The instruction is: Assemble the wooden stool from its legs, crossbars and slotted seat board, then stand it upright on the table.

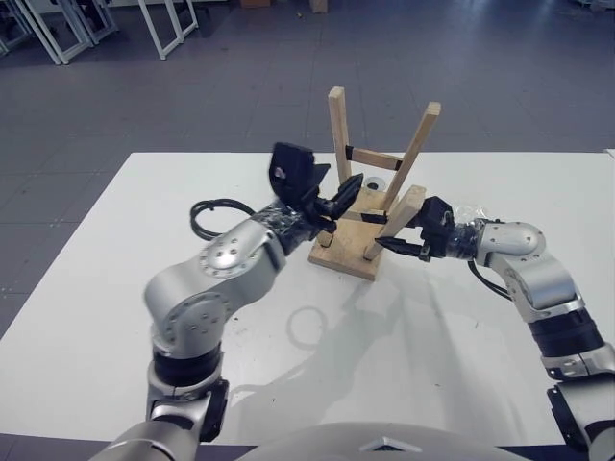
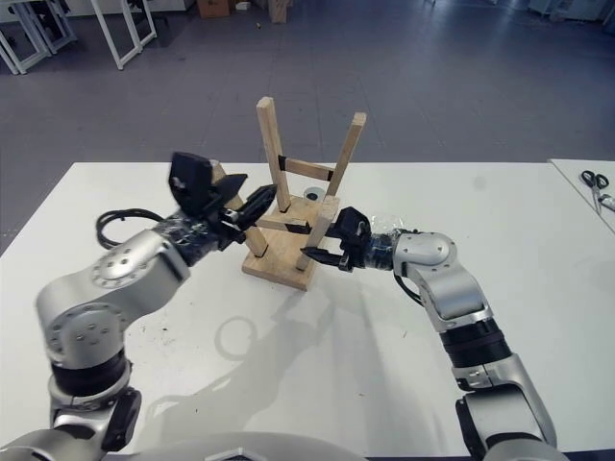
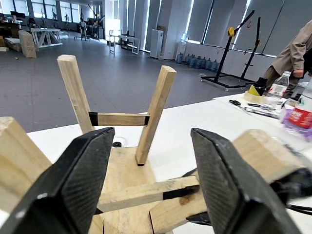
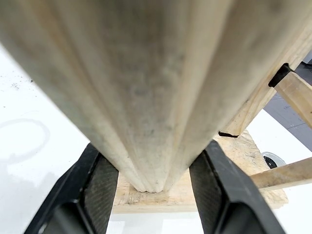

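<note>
The wooden stool lies upside down, its seat board [image 1: 348,261] flat on the white table [image 1: 115,269]. Two far legs [image 1: 338,125] stand up, joined by a crossbar [image 1: 375,158]. A second crossbar [image 3: 146,192] links the two near legs. My left gripper [image 1: 343,197] is open and hovers over that near crossbar, between the near legs, right by the near-left leg. My right gripper [image 1: 394,240] is shut on the near-right leg [image 1: 399,219], about halfway up. In the right wrist view its fingers [image 4: 100,185] press both sides of the leg [image 4: 146,97].
A small dark ring [image 1: 377,181] lies on the table just behind the stool. A black cable [image 1: 204,216] loops beside my left arm. Scissors [image 2: 596,182] lie on a separate table to the right. Bottles [image 3: 297,114] stand there too.
</note>
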